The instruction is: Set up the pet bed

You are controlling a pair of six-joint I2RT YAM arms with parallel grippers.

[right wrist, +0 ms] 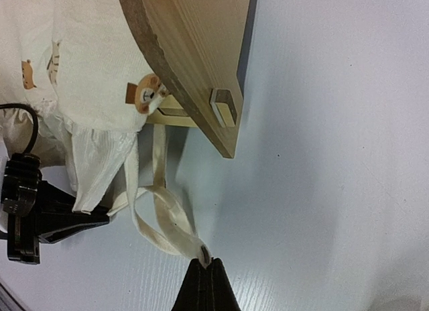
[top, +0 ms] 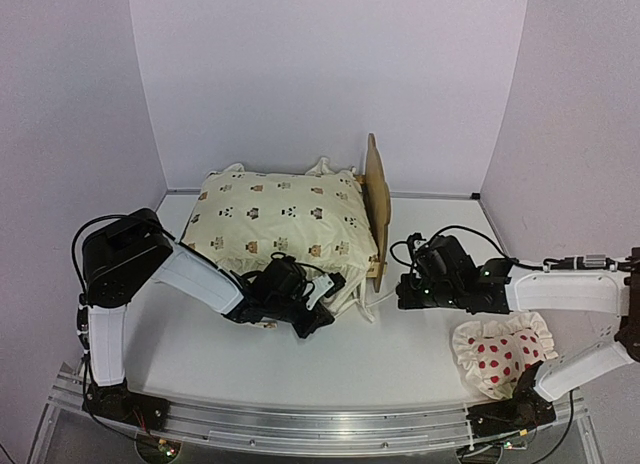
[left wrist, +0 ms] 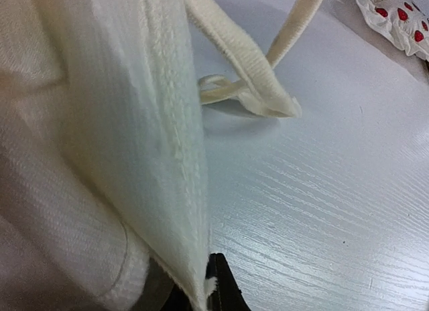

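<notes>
**Bed** (top: 376, 214): at 12 o'clock on the table (top: 400, 359), headboard (right wrist: 194, 49) on its 3 o'clock side, upright. The base is hidden under the cover.

**Cover** (top: 280, 219): cream, animal print, spread over the bed. Its ruffled edge spills off at the 5 o'clock corner.

**Tie** (right wrist: 167, 204): a cream strap looping from that corner onto the table, just beside the headboard's foot.

**Pillow** (top: 500, 352): red-dotted, at 4 o'clock, well apart from the bed and untouched.

**Left gripper** (top: 325, 294): at the cover's 5 o'clock corner. My jaws are clamped on the ruffle's hem, and the cloth fills the left half of my wrist view.

**Right gripper** (right wrist: 206, 267): low over the table at 3 o'clock of the left one. My jaws are pinched together on the very end of the tie.

**Hazards, as I judge them:**
- I hold only the tip of the tie, so a firm pull may slip it free.
- If I pull toward 3 o'clock while the left holds fast, I may drag the cover off the rails or skid the light frame.
- The strap runs near the headboard's foot and may snag there and tilt the bed.
- My two wrists sit near each other, so a careless swing could knock them together.
</notes>
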